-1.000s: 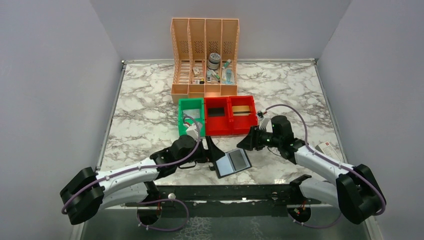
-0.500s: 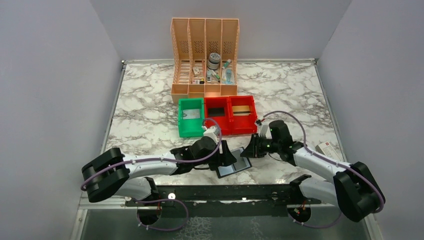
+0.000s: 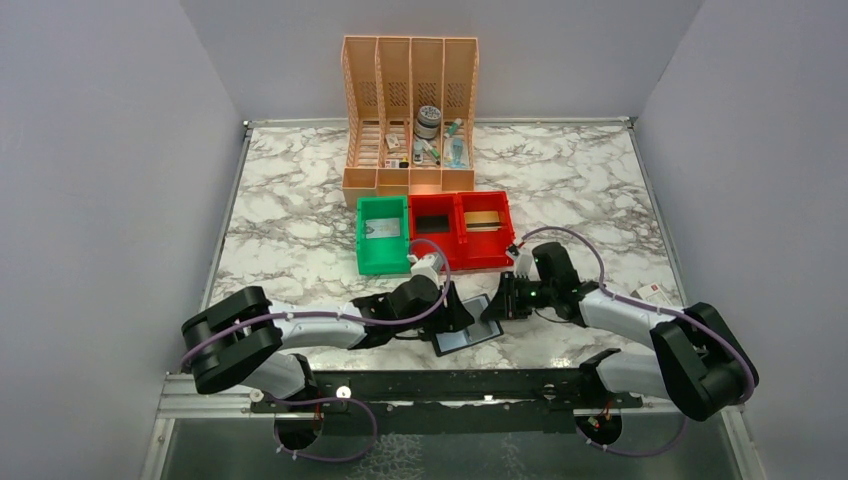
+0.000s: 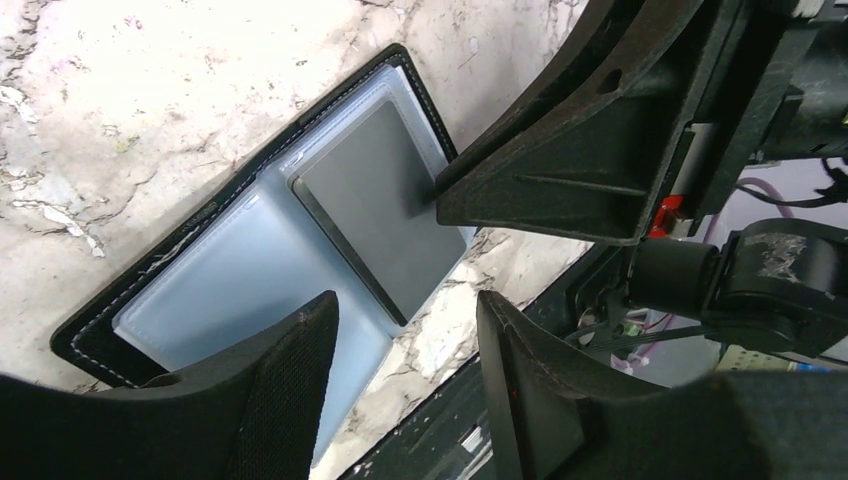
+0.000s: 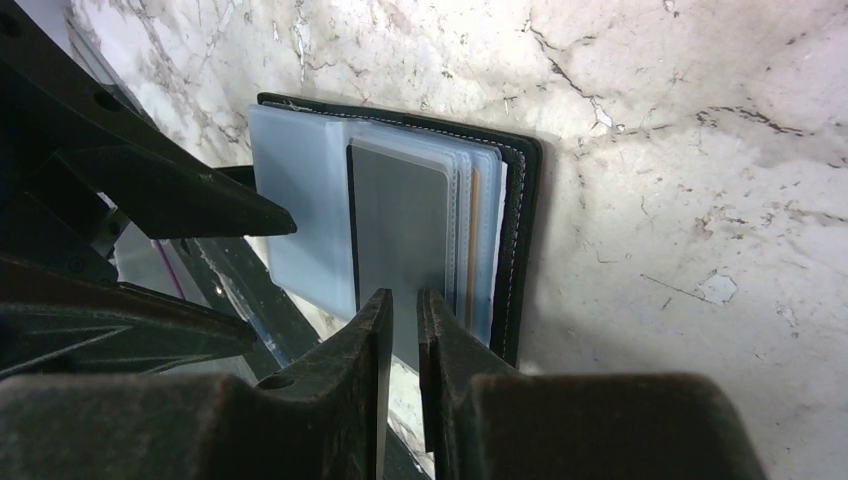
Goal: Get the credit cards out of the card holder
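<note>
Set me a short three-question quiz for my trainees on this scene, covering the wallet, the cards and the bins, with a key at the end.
1. True or false: the wallet lies open on the table.
2. In the top view, which bin stands right beside the red bin, on its left? A. green bin B. blue bin C. yellow bin
3. Fill in: the ___ gripper is nearly shut over the grey card.
Key: 1 true; 2 A; 3 right gripper.
</note>
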`<state>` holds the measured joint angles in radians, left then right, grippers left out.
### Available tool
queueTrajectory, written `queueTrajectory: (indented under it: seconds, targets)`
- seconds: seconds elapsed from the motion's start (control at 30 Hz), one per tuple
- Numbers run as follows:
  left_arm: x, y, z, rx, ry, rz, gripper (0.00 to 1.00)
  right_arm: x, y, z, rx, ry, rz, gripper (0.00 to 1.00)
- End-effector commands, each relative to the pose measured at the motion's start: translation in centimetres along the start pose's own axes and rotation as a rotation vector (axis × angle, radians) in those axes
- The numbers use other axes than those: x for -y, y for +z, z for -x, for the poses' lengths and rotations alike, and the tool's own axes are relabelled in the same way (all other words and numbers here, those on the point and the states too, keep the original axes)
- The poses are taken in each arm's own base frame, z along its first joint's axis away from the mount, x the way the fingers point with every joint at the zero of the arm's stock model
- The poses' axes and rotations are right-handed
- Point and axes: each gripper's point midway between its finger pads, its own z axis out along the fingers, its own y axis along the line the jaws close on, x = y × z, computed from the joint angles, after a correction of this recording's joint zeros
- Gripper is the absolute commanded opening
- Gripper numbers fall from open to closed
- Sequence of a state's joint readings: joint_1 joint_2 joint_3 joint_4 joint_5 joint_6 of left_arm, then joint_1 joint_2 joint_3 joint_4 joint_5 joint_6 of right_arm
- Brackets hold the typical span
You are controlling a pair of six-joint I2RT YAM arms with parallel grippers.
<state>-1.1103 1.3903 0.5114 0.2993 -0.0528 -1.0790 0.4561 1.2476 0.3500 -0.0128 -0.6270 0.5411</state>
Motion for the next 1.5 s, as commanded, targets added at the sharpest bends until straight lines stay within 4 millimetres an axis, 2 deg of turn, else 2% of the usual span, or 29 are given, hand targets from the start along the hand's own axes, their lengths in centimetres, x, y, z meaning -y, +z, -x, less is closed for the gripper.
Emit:
queueTrajectory:
  seconds: [0.0, 0.27, 0.43, 0.6, 0.97, 1.07, 1.23, 1.47]
  targets:
    - [0.3, 0.4, 0.5, 0.047, -0.026, -0.022, 0.54, 1.1, 0.2, -1.2, -0.021, 0.02, -0.02, 0.16]
    - [-1.5, 1.3, -0.1, 0.061, -0.1, 0.021, 0.45, 1.5, 0.5, -1.9, -0.04, 0.042, -0.023, 0.13]
    - [-1.8, 1.9, -0.7, 0.063, -0.135, 0.019, 0.41, 1.6, 0.4, -1.7, -0.026, 0.042, -0.034, 0.13]
    - [-1.7, 2.7, -1.5, 0.037, -0.146, 0.017, 0.37, 1.0, -0.2, -0.1, 0.015, 0.006, -0.053, 0.13]
    - [-1.8, 2.1, -1.5, 0.051, -0.132, 0.011, 0.37, 1.2, -1.3, 2.3, 0.111, -0.018, -0.141, 0.13]
    - [-1.7, 2.1, -1.5, 0.051, -0.126, 0.007, 0.36, 1.3, -1.0, 1.9, 0.091, -0.021, -0.125, 0.13]
    - [-1.6, 2.2, -1.3, 0.056, -0.118, 0.007, 0.37, 0.9, 0.0, 0.1, 0.015, -0.01, -0.039, 0.13]
    - [-2.2, 1.7, -1.0, 0.087, -0.125, 0.02, 0.36, 0.9, -0.3, -1.5, 0.012, 0.04, -0.017, 0.1]
